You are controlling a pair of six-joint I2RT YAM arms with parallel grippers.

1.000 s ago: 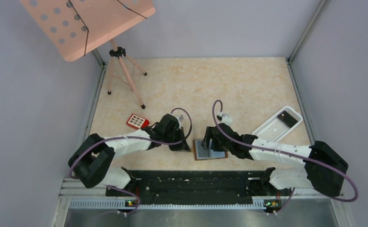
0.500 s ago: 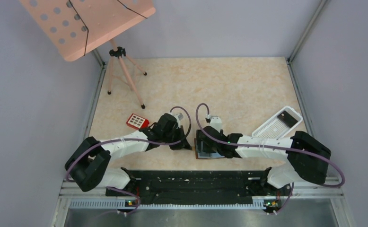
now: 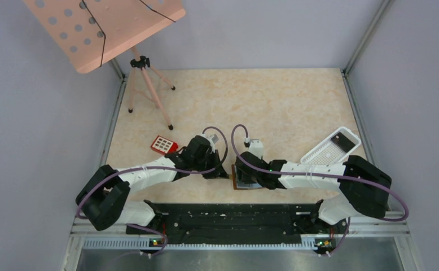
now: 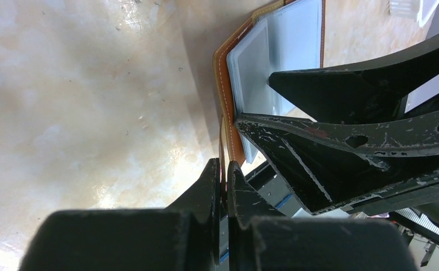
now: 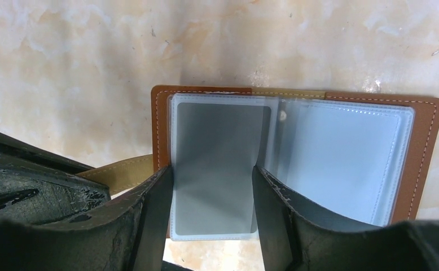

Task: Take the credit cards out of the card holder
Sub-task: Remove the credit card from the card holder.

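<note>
Card holder (image 5: 341,164), opened flat with its blue-grey inside facing up, on the beige marbled surface (image 3: 285,101) near the front edge, between the two arms. Brown stitched cover; clear plastic sleeves inside. The left sleeve holds a grey card (image 5: 217,141); the right sleeve looks pale, and its contents cannot be made out. A brown tab (image 5: 121,175) runs out from the holder's left edge.

Left claw (image 4: 223,169): clenched, fingers pressed together on the tab just beside the holder's brown edge (image 4: 224,73).

Right claw (image 5: 211,172): released, fingers (image 5: 155,209) parted, one on each side of the sleeve with the grey card, tips low over the holder. Whether the fingers press the sleeve's edges cannot be told.

In the overhead view the two claws meet over the holder (image 3: 241,185), which the right arm largely covers.

Farther out: a red keypad block (image 3: 163,145) to the left, near the left arm; a white perforated tray (image 3: 324,152) to the right, well apart from the holder, with a dark flat item (image 3: 346,141) at its far end; a pink perforated board (image 3: 104,28) on a tripod (image 3: 149,93) at the far left corner.
</note>
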